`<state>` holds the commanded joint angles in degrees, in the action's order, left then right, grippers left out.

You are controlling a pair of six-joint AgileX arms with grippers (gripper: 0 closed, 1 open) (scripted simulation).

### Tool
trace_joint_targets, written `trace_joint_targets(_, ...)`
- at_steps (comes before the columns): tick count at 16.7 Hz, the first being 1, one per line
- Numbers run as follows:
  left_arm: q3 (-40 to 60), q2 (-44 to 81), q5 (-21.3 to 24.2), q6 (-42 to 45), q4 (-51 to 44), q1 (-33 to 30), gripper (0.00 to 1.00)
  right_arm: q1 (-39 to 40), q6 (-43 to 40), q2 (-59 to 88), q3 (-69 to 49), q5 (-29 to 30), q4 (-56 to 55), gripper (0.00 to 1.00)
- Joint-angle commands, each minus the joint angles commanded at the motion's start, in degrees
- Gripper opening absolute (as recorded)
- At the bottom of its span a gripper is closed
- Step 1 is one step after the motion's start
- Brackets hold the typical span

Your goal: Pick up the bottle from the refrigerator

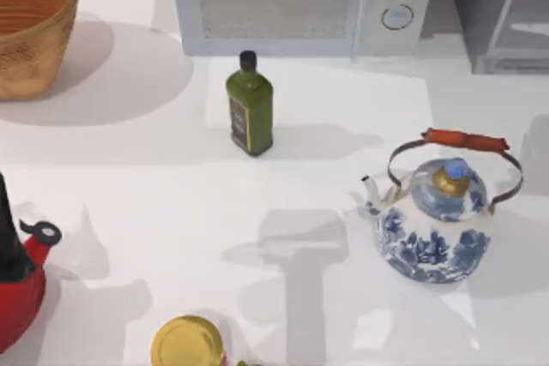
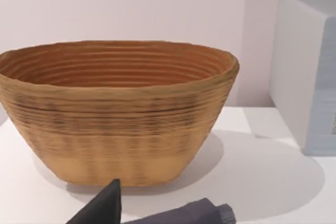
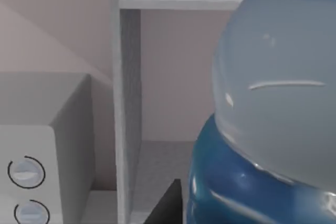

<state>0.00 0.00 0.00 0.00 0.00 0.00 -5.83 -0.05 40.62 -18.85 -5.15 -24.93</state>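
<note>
The bottle (image 3: 273, 108) looms very close in the right wrist view, with a clear rounded body above a blue label. It is held up in front of the refrigerator (image 3: 126, 103), by the pale grey upright bar and covering part of a shelf. A dark part of my right gripper (image 3: 169, 205) shows right beside the label, and the rest is hidden by the bottle. In the top view the refrigerator (image 1: 502, 15) is the grey box at the back right corner. My left gripper (image 2: 157, 211) hovers low in front of a woven basket (image 2: 118, 108) at the table's back left.
A pale microwave (image 1: 296, 2) stands at the back, between the basket (image 1: 30, 23) and the refrigerator. A small green oil bottle (image 1: 250, 105) stands mid-table. A blue-and-white kettle (image 1: 433, 220) sits at the right, a red kettle (image 1: 19, 285) at the left edge and a yellow lid (image 1: 187, 342) at the front.
</note>
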Motion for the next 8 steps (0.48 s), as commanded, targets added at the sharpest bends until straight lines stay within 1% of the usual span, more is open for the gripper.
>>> trace_joint_targets(4, 0.0, 0.0, 0.0, 0.0, 0.0, 0.0, 1.0, 2.9, 0.0, -22.0, 9.3, 2.6, 12.3, 0.0)
trace_joint_targets(8, 0.0, 0.0, 0.0, 0.0, 0.0, 0.0, 1.0, 5.0, 0.0, -36.2, 16.2, 4.4, 21.5, 0.0)
